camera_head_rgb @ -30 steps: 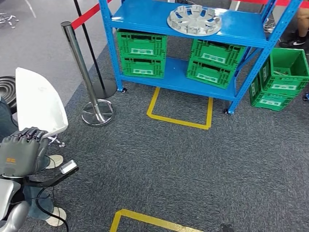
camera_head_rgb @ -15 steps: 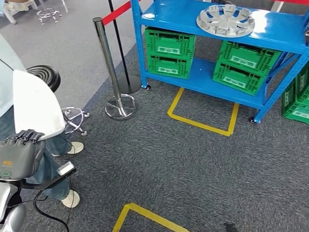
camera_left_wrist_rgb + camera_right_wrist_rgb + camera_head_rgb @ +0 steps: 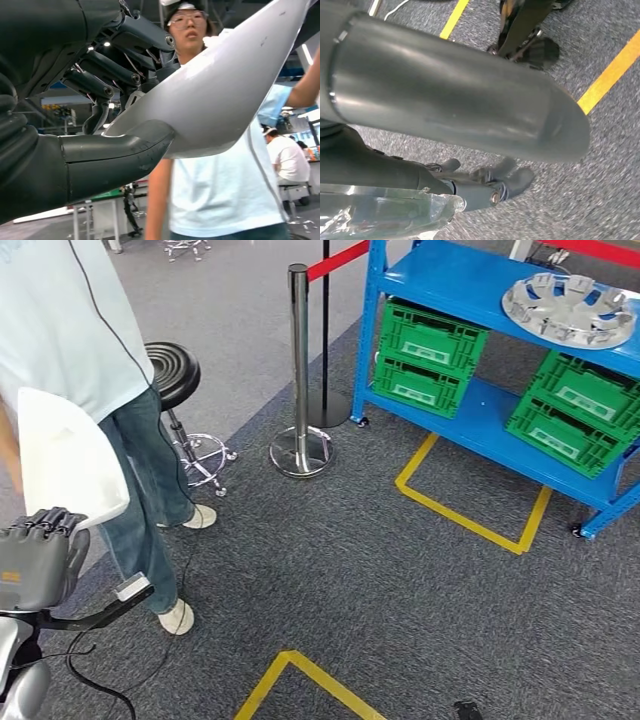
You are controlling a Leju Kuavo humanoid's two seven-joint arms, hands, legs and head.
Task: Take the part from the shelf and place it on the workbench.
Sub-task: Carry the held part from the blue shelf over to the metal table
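Grey carpet (image 3: pixel 362 570) marked with yellow tape fills the foreground of the head view. At lower left, your left hand (image 3: pixel 38 555) is clamped on the white part (image 3: pixel 68 455), thumb under its curved edge and dark fingers over it; the left wrist view shows the same grip on the pale shell. Your right hand (image 3: pixel 486 182) appears in the right wrist view above the carpet with fingers loosely curled; whether it is closed or apart cannot be told. Just behind the part, at upper left, stands a person (image 3: pixel 90 350), with a black stool (image 3: pixel 175 370) beside them. Farther off, a chrome post (image 3: pixel 300 370) stands at centre top, and the blue shelf (image 3: pixel 453 280) with green crates (image 3: pixel 426 355) and a silver wheel cover (image 3: pixel 571 308) sits at upper right. Judged step: carrying, shelf pick-up done. No bench is in the head view, so your next move calls for finding it while holding the part level.
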